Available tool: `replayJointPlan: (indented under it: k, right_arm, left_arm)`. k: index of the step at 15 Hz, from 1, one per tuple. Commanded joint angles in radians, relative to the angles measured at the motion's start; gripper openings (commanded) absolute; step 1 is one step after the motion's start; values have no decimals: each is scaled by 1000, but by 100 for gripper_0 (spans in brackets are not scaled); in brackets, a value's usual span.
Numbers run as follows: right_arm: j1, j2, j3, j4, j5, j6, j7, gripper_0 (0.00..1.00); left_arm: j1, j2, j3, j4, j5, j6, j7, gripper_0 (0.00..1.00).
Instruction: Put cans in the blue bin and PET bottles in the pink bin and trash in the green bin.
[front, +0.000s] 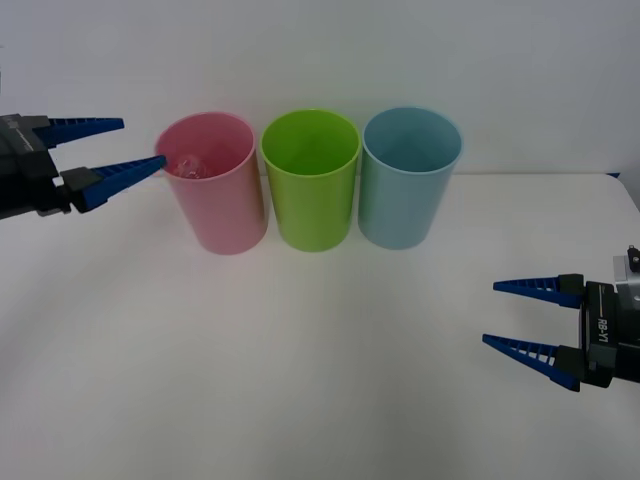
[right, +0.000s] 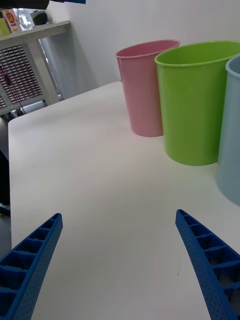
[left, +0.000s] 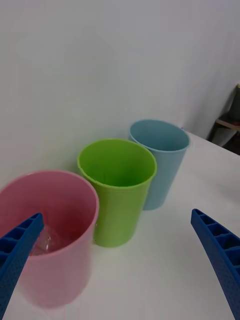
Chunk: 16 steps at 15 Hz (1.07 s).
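PET bottle lies inside pink bin, so sorting seems done. Left gripper, wide and empty, hangs just beside pink bin's rim; right gripper, also wide, waits well apart.

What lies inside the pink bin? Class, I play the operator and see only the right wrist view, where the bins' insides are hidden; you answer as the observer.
Observer: A clear crinkly bottle lies at the bottom of the pink bin.
Operator: Where is the left gripper?
Observer: The left gripper hovers open beside the pink bin, its lower fingertip at the rim.
Operator: Anything in the green bin?
Observer: No; the left wrist view shows the green bin bare inside.
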Motion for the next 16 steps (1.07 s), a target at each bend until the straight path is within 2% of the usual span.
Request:
replayJointPlan:
  k: [1, 4, 7, 10, 14, 16]
  right_arm:
    - [0, 0, 0, 0, 0, 0, 0, 78]
    - [0, 0, 0, 0, 0, 0, 0, 78]
    - [0, 0, 0, 0, 0, 0, 0, 77]
    - [0, 0, 0, 0, 0, 0, 0, 78]
    - [0, 0, 0, 0, 0, 0, 0, 78]
    - [0, 0, 0, 0, 0, 0, 0, 78]
  left_arm:
    - [126, -80, 128, -31, -141, -131, 83, 100]
    - [219, -178, 214, -70, -277, -243, 110, 100]
    - [279, -270, 269, -94, -377, -349, 117, 100]
    - [321, -371, 335, -101, -442, -464, 120, 100]
    - [373, -557, 445, -152, -557, -639, 120, 100]
    - [399, -603, 456, -182, -592, -642, 110, 100]
